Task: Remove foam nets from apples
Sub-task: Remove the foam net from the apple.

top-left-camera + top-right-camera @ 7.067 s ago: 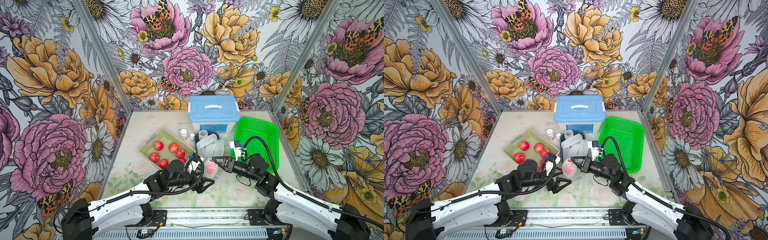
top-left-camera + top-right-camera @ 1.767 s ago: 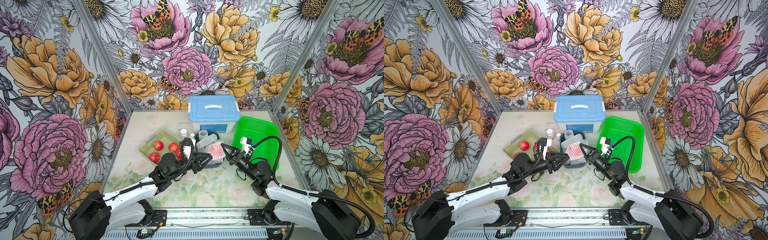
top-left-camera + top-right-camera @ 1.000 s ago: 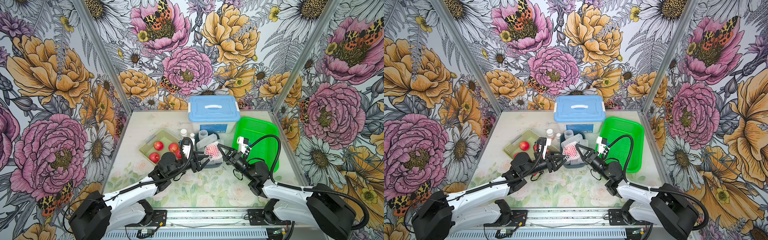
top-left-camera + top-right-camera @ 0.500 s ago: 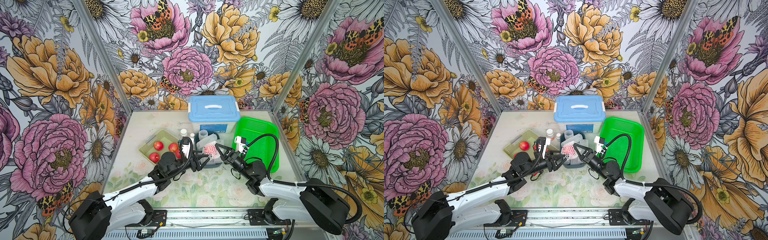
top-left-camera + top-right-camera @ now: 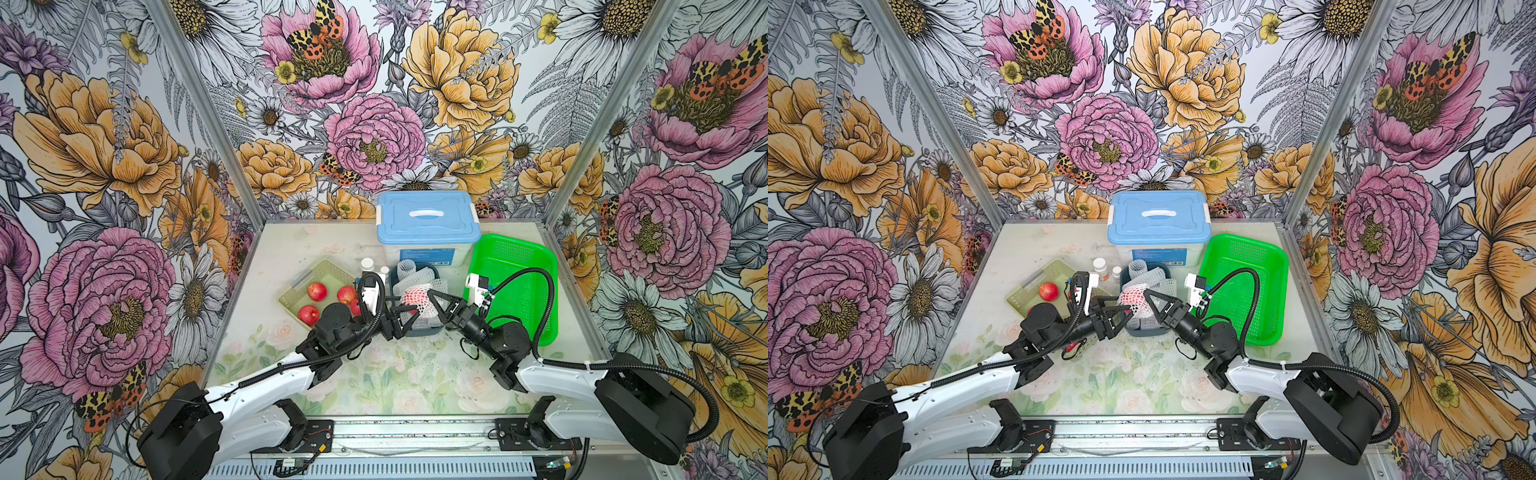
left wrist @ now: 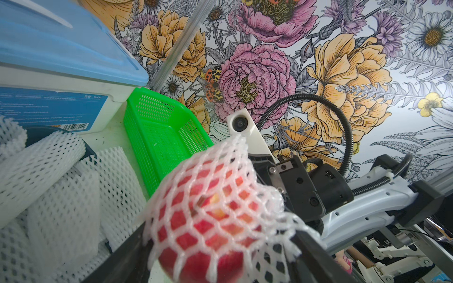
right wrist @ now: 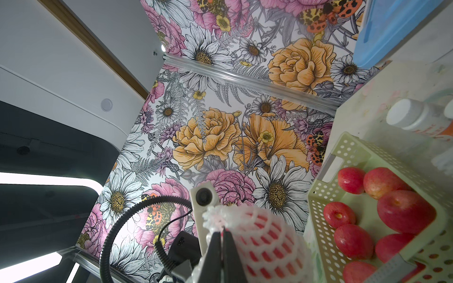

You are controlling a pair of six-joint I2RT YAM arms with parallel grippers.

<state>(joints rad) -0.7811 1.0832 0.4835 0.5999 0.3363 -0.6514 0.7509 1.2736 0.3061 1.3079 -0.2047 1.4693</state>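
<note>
Top views: a red apple (image 5: 415, 296) in a white foam net (image 5: 423, 302) is hanging over a dark bin (image 5: 419, 332) at mid-table, between the two arms; both top views are showing this. The left gripper (image 5: 409, 312) is pointing in from the left, jaws spread, tips at the apple's near-left side. The right gripper (image 5: 430, 293) is pointing in from the right, jaws pressed together on the net's right end. Loose nets (image 5: 409, 269) are lying in the bin. Bare apples (image 5: 317, 291) are sitting in a pale tray (image 5: 320, 268) left of the bin; a green basket (image 5: 515, 286) is lying to its right, and a blue-lidded box (image 5: 428, 216) is standing behind. Left wrist view: the netted apple is filling the gap between the left gripper's fingers (image 6: 132, 252), which are standing wide on either side; whether they are touching the net I cannot tell. Right wrist view: the right gripper's fingers (image 7: 215, 245) are lying flat together, pinching the net's frilled end, with the apple just past them, the tray beyond and a white bottle (image 7: 411, 117) farther off.
</note>
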